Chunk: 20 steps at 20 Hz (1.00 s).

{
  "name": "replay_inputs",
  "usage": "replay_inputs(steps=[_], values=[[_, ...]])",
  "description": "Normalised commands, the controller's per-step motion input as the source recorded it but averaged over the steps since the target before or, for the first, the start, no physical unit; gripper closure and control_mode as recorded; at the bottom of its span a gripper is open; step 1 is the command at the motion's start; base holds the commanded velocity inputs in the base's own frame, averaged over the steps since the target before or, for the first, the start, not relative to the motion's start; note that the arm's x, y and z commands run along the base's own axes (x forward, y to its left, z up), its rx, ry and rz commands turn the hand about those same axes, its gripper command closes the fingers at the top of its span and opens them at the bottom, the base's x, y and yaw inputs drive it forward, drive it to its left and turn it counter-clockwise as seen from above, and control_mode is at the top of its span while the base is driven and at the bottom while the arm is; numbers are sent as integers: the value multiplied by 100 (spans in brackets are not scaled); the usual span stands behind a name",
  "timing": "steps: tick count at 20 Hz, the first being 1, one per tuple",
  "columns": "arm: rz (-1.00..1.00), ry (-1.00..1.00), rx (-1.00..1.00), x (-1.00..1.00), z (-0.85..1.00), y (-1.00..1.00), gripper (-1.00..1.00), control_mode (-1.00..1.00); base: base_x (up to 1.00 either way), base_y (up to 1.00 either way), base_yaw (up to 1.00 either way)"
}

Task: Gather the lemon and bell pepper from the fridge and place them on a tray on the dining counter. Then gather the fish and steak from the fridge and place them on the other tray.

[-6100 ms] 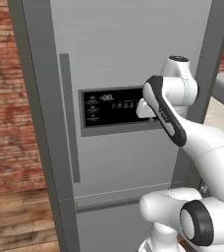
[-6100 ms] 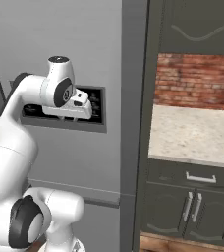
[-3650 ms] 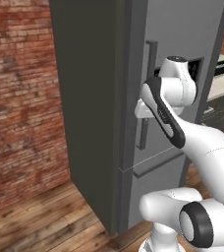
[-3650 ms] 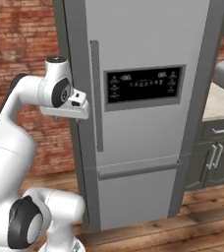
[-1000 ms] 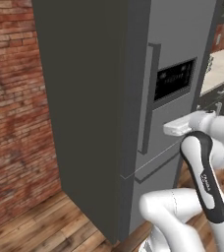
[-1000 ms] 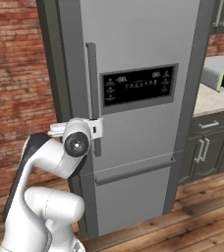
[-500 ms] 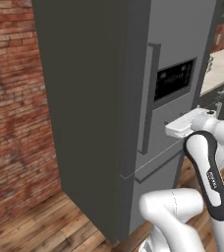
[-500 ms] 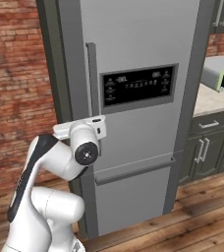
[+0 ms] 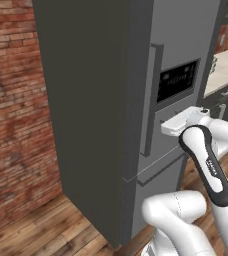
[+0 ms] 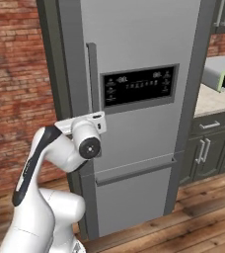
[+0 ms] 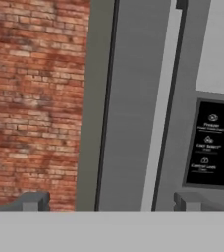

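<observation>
Since a second ago the hand has lifted a bit and edged toward the fridge front; base views otherwise match, so the base is parked.

Left base view: fridge (image 9: 136, 100) shut, seen at an angle. Its long vertical handle (image 9: 151, 100) sits just left of the dark display panel (image 9: 178, 82). White hand (image 9: 178, 122) is near the door, below the panel, beside the handle's lower part, not touching. Brick wall (image 9: 16, 110) left, wood floor (image 9: 41, 227) below.

Right base view: hand (image 10: 87, 123) level with the handle's (image 10: 92, 79) lower end, just beside it. Grey cabinets (image 10: 208, 148) and a worktop with an appliance (image 10: 222, 71) off right, well clear.

Hand view: gripper (image 11: 109, 201) spread wide, nothing between the tips; handle (image 11: 163, 108) runs up the frame toward the right fingertip (image 11: 185, 199), panel (image 11: 212, 145) further right.

Judgement: door-opening step not yet started; lemon, pepper, fish and steak presumably behind the closed door. Handle is off-centre, so the hand needs to shift sideways first.
</observation>
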Motion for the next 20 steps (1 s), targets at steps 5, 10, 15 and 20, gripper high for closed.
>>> replay_inputs(steps=[5,10,15,20], values=[[0,0,-1,20,0,0,-100,-100,0,0,0],[0,0,0,24,0,0,-100,-100,0,0,0],[0,0,0,26,0,0,-100,-100,0,0,0],[0,0,0,29,0,0,-100,-100,0,0,0]])
